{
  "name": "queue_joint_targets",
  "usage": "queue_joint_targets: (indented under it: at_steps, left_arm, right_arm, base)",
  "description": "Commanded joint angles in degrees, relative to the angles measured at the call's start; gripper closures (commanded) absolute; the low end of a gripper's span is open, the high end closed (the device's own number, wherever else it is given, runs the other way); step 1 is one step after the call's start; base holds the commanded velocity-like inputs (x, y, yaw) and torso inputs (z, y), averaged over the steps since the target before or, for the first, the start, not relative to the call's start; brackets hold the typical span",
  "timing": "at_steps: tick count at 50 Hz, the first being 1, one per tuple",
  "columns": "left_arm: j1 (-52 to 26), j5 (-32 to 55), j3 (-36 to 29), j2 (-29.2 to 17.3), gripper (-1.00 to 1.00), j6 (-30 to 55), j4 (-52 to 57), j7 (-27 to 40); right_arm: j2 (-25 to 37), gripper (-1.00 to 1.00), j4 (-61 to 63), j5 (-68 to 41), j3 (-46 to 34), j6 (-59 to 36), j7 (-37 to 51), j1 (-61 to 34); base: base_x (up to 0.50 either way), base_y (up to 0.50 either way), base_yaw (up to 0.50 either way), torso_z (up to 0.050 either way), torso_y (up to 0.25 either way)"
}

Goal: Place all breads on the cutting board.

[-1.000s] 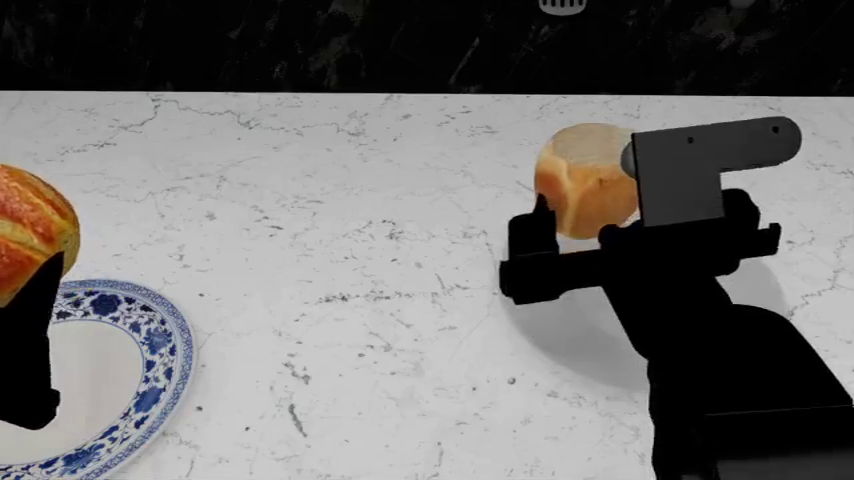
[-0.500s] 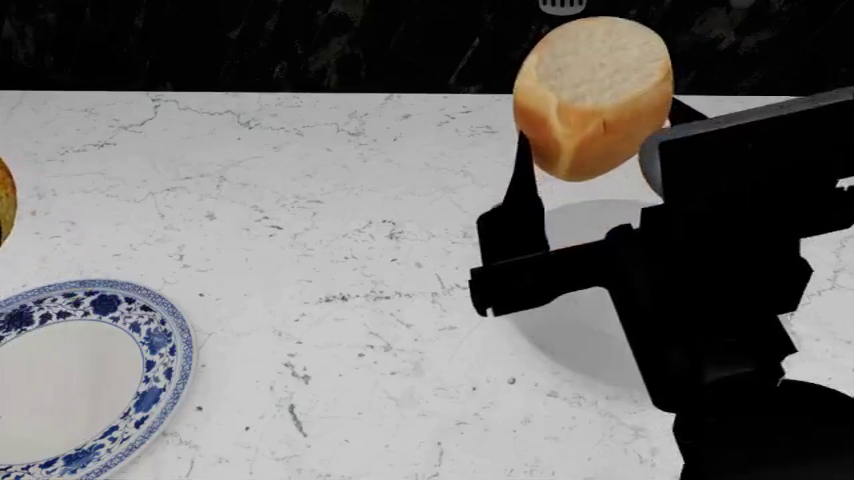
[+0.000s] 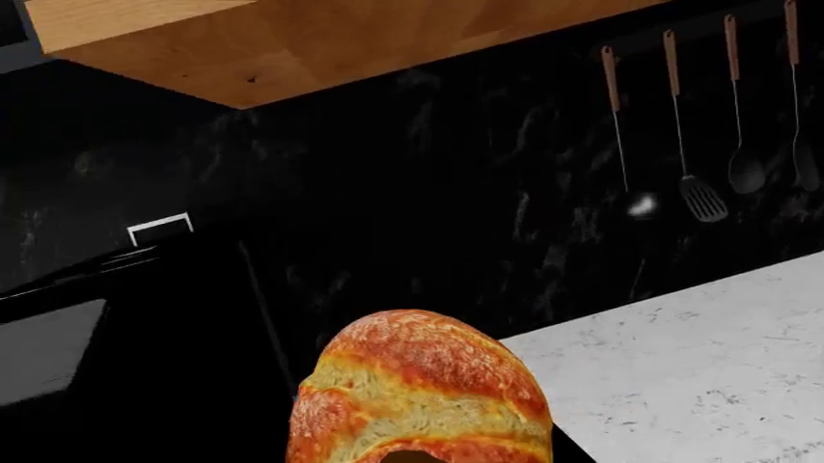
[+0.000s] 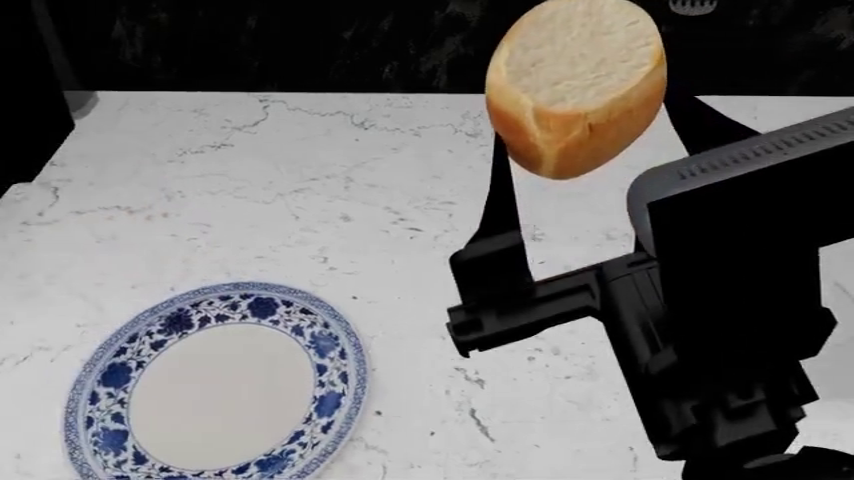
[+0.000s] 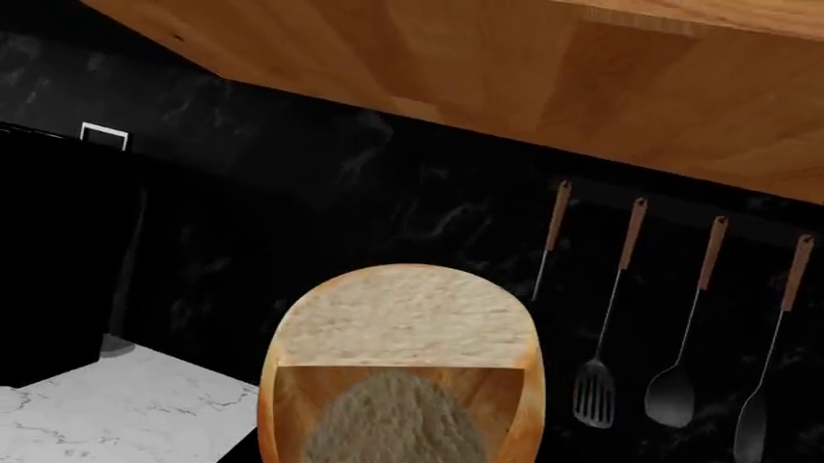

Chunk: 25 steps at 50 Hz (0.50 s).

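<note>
While both breads hang lifted, nothing's on board yet. Right gripper (image 4: 577, 150) clamps loaf chunk (image 4: 578, 85), upper middle of frame. Left one holding roll (image 3: 419, 395), looks like. Cutting board not visible.

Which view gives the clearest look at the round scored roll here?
The left wrist view: the roll fills its lower middle, showing the orange-golden, scored crust close up. The head view and right wrist view do not show it at all; they show only the loaf chunk.

only the blue-rimmed plate (image 4: 220, 388) and a plain white one occupy the otherwise open marble counter (image 4: 267, 190).
</note>
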<state>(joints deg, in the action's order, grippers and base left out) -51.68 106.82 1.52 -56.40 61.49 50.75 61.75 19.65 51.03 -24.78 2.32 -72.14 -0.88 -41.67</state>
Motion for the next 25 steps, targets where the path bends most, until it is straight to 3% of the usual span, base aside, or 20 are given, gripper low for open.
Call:
queue_joint_targets:
  at_steps: [1, 25]
  left_arm:
    - [-1.08, 0.15, 1.3, 0.37, 1.0, -0.52, -1.4, -0.91]
    - [-0.17, -1.88, 1.31, 0.71, 1.0, -0.4, -2.3, -1.94]
  right_arm:
    - [-0.63, 1.0, 0.75, 1.08, 0.07, -0.62, -1.62, -1.23]
    - [-0.66, 1.0, 0.49, -0.05, 0.04, -0.06, -1.4, -0.74]
  base:
    - [0.0, 0.5, 0.0, 0.0, 0.0]
    - [0.0, 0.5, 0.0, 0.0, 0.0]
